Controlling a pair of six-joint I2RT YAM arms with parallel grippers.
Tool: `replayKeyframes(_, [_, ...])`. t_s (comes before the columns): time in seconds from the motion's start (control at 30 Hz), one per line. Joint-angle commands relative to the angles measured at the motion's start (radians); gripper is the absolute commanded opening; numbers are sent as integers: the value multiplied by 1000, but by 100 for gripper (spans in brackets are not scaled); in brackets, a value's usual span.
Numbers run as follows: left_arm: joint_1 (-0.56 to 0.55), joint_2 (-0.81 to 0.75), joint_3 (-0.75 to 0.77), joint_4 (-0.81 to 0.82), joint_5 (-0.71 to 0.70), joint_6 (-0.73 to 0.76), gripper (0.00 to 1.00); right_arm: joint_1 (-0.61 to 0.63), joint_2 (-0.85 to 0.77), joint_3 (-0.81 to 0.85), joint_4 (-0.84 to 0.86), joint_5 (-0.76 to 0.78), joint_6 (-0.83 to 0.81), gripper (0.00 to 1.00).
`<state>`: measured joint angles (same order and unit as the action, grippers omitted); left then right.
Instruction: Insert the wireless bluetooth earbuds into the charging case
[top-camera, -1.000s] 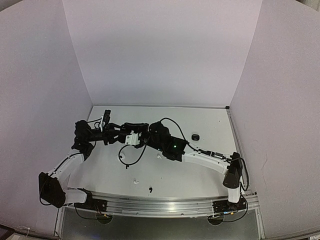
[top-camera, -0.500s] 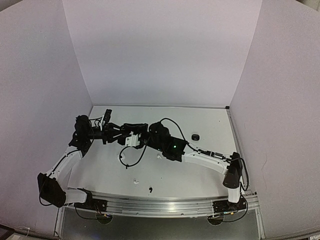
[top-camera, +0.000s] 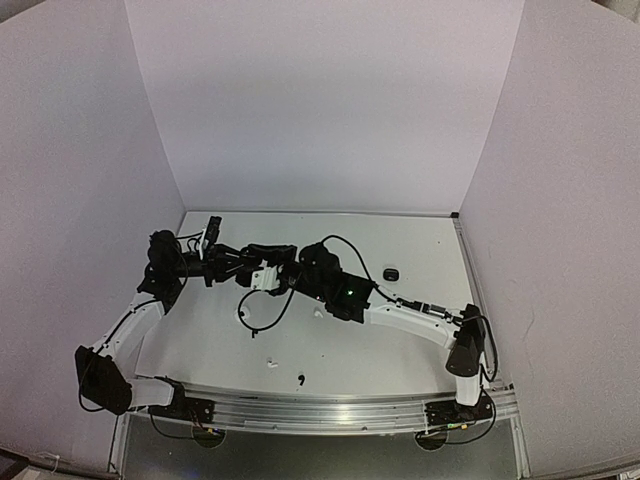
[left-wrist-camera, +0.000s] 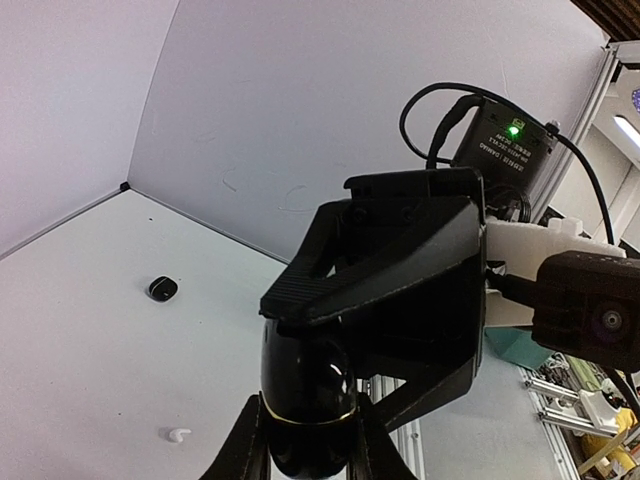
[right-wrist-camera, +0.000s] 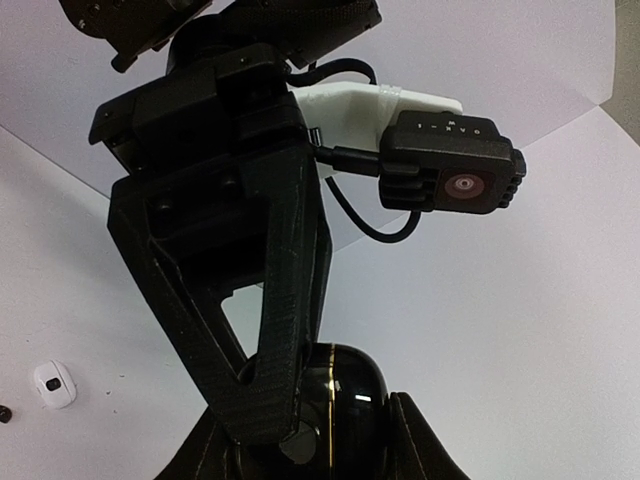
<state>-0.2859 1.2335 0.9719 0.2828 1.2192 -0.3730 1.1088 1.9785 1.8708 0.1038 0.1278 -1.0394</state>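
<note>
A glossy black charging case with a gold seam (left-wrist-camera: 305, 385) is held between both grippers above the table; its lid looks closed. My left gripper (left-wrist-camera: 308, 445) is shut on its lower part, and the right gripper's fingers (left-wrist-camera: 400, 270) clasp it from above. In the right wrist view my right gripper (right-wrist-camera: 310, 445) is shut on the same case (right-wrist-camera: 350, 400), with the left gripper's finger (right-wrist-camera: 270, 300) across it. In the top view the grippers meet left of centre, left gripper (top-camera: 238, 266) against right gripper (top-camera: 262, 273). A white earbud (top-camera: 269, 362) and a black earbud (top-camera: 301, 379) lie near the front edge.
A small black case (top-camera: 391, 272) lies right of centre and shows in the left wrist view (left-wrist-camera: 163, 288), where the white earbud (left-wrist-camera: 178, 435) also lies. A white case (right-wrist-camera: 54, 384) lies on the table in the right wrist view. White walls enclose three sides.
The left arm's elbow has shifted slightly toward the back. Both grippers stay together on the black case.
</note>
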Motion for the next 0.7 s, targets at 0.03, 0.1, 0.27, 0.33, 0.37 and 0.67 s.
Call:
replayKeyframes(0.03, [-12,-25,-19,24,48,27,0,-15,-19,-12,31,39,39,42])
replayKeyframes(0.1, [-12,-32,-12,-25,46,97,0,-16,-31,-23,17,49,69,60])
replayKeyframes(0.27, [-12,-39,17,-210,48,311,0,-15,-91,-74,-27,44,181,74])
replayKeyframes(0.33, [-12,-40,20,-248,53,356,0,-16,-123,-103,-56,33,231,77])
replayKeyframes(0.37, [-12,-40,21,-258,59,374,0,-16,-139,-115,-78,23,250,78])
replayKeyframes(0.67, [-13,-41,46,-418,85,616,0,-69,-171,17,-531,-286,728,84])
